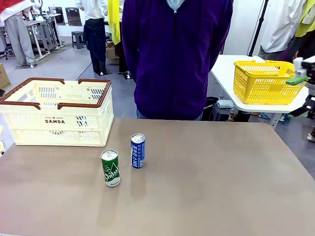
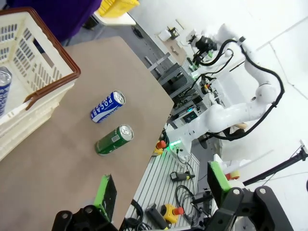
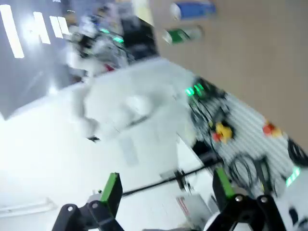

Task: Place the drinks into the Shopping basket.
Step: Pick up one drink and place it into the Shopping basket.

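Front view, green can (image 1: 110, 168), blue can (image 1: 138, 151) near basket (image 1: 29, 123), right claw (image 3: 167, 187) spread

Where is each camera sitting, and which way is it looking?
Front view: sits between the arms, looks across the brown table at the person in a purple jacket; the cream slotted plastic basket stands left.
Left wrist view: rides the left arm, looks along the open left gripper over the table's edge; the white right arm shows beyond.
Right wrist view: rides the right arm, blurred, looks along the open right gripper toward the table.
Shared: all three show the blue metal can and green metal can on the table.
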Action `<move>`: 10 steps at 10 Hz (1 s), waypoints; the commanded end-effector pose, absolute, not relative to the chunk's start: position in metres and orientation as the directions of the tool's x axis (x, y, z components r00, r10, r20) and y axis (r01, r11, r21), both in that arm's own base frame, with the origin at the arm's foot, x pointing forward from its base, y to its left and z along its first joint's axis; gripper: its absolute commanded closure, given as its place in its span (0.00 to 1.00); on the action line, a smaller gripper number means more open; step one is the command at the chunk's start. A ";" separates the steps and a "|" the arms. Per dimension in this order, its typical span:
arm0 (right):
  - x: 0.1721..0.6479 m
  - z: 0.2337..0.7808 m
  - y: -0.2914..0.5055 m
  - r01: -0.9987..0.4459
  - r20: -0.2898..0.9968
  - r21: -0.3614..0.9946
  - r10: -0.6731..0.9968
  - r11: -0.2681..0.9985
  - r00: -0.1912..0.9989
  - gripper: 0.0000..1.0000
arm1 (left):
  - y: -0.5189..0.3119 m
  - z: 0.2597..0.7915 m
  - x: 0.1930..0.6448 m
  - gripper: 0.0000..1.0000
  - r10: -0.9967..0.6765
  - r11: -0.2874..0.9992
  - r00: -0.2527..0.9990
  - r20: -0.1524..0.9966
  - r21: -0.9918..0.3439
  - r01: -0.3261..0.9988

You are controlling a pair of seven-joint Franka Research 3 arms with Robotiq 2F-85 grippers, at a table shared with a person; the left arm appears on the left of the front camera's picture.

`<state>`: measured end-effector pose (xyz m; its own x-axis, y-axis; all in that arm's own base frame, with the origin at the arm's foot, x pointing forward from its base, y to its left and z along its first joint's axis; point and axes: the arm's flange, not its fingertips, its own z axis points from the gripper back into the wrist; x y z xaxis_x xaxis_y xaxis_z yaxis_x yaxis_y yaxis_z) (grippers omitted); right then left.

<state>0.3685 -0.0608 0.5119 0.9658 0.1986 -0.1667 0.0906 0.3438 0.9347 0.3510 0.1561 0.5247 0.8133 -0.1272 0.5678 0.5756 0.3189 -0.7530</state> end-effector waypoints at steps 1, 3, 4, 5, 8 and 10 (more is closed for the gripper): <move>0.357 0.484 -0.053 -0.108 0.093 0.973 0.082 0.205 0.992 0.00 | 0.155 0.526 0.350 0.00 -0.130 0.323 0.814 0.566 -0.752 0.574; 0.349 0.458 -0.061 -0.207 0.219 0.961 -0.046 0.181 0.975 0.00 | 0.155 0.526 0.350 0.00 -0.130 0.323 0.814 0.566 -0.752 0.574; 0.360 0.477 -0.076 -0.058 0.050 0.982 0.048 0.179 0.998 0.00 | 0.155 0.526 0.350 0.00 -0.130 0.323 0.814 0.566 -0.752 0.574; 0.360 0.477 -0.076 -0.058 0.050 0.982 0.048 0.179 0.998 0.00 | 0.155 0.526 0.350 0.00 -0.130 0.323 0.814 0.566 -0.752 0.574; 0.360 0.477 -0.076 -0.058 0.050 0.982 0.048 0.179 0.998 0.00 | 0.155 0.526 0.350 0.00 -0.130 0.323 0.814 0.566 -0.752 0.574; 0.360 0.477 -0.076 -0.058 0.050 0.982 0.048 0.179 0.998 0.00 | 0.155 0.526 0.350 0.00 -0.130 0.323 0.814 0.566 -0.752 0.574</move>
<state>0.3600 -0.0734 0.4736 0.9969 0.0361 0.0692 -0.0742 0.1632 0.9838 0.3510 0.1560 0.5248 0.8131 -0.1274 0.5680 0.5758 0.3189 -0.7528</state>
